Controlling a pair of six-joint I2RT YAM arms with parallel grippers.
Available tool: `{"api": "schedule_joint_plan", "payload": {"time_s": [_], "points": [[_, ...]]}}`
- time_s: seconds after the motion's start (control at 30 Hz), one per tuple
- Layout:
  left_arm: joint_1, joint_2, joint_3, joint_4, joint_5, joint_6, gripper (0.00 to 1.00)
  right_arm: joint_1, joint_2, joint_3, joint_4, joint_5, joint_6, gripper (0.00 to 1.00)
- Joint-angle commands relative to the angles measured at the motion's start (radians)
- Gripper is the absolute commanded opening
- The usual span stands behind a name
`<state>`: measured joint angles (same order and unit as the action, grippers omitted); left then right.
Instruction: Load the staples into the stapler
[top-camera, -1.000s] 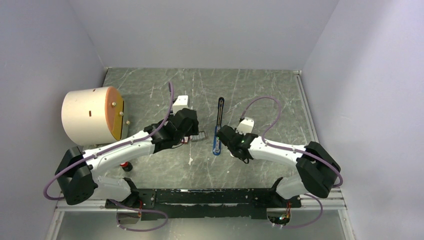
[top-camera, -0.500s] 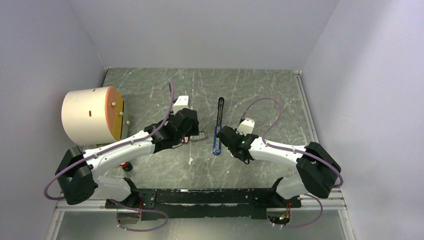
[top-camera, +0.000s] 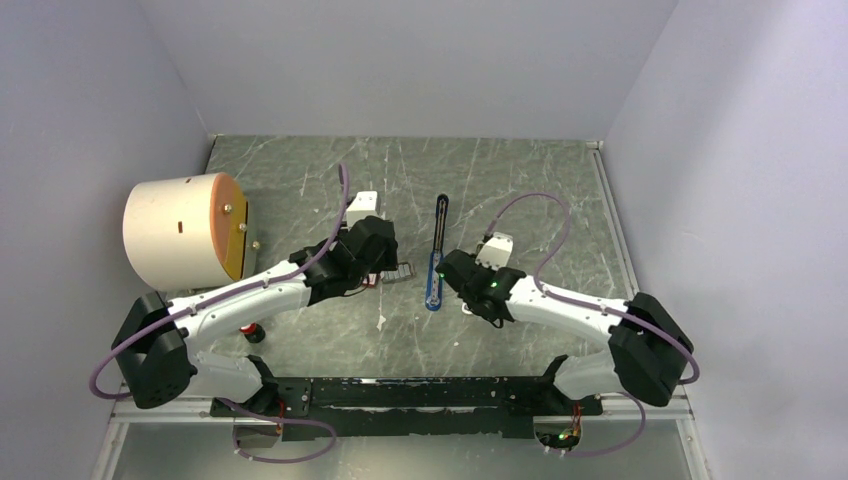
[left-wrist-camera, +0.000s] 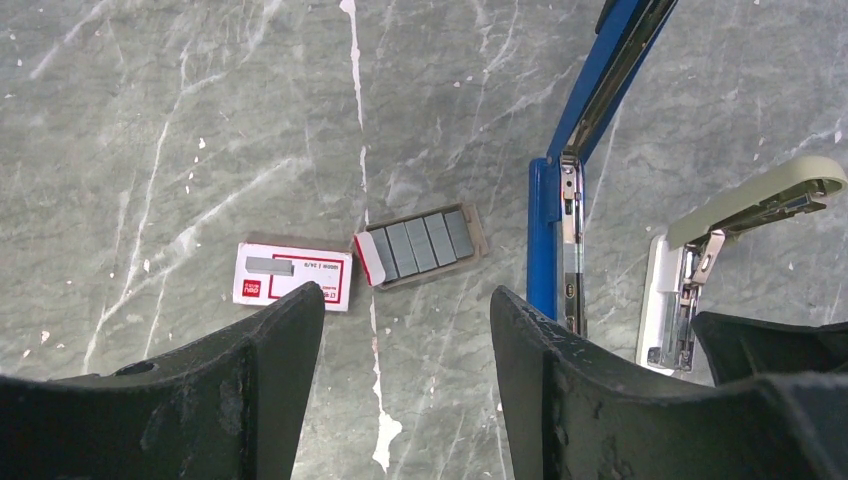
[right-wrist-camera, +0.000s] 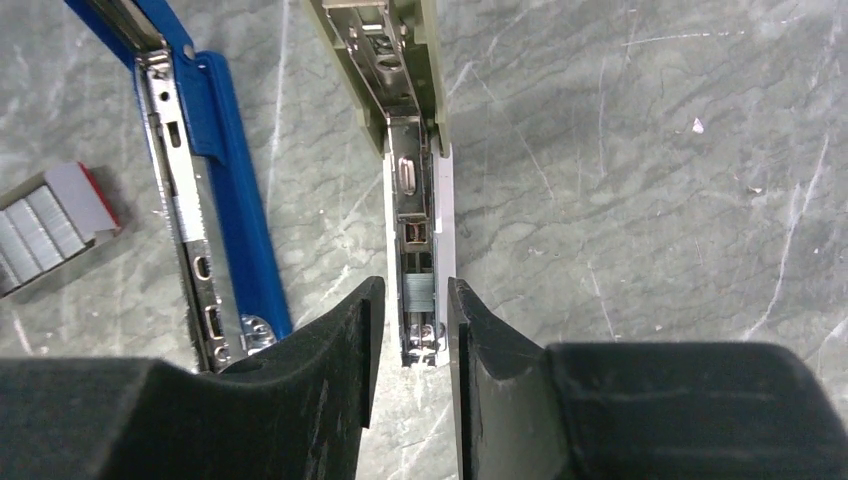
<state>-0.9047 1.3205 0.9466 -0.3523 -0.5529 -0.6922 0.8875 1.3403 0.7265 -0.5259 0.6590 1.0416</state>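
The left jaws are seen released, the staples (left-wrist-camera: 420, 243) lying in an open tray on the worktop (left-wrist-camera: 150, 120) just ahead of their gap. The stapler (left-wrist-camera: 541, 225) is laid open flat, right of them. A pale stapler (right-wrist-camera: 410, 180) is straddled by the right jaws; whether it is gripped cannot be told.

stapler (left-wrist-camera: 542, 230): slim, blue, hinged wide open and lying flat on the desk (left-wrist-camera: 200, 120), bare metal magazine channel facing up, black arm stretched out in line beyond the hinge. staples (left-wrist-camera: 425, 240): flat grey block of ribbed strips, lying just beside the stapler's blue half, not touching it.
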Motion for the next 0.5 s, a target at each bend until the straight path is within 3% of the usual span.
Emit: {"api": "schedule_joint_plan", "payload": {"time_s": [0.0, 0.17, 0.33, 0.47], "points": [[0.008, -0.02, -0.002, 0.018, 0.016, -0.005, 0.66, -0.007, -0.05, 0.034, -0.019, 0.031, -0.028, 0.33], [0.009, -0.045, -0.02, 0.031, 0.055, -0.015, 0.7, -0.059, -0.071, 0.075, -0.032, 0.002, -0.111, 0.38], [0.008, -0.077, -0.075, 0.07, 0.119, -0.048, 0.77, -0.157, -0.082, 0.131, -0.051, -0.028, -0.176, 0.55], [0.008, -0.106, -0.132, 0.127, 0.177, -0.065, 0.85, -0.229, -0.088, 0.15, -0.004, -0.103, -0.25, 0.61]]}}
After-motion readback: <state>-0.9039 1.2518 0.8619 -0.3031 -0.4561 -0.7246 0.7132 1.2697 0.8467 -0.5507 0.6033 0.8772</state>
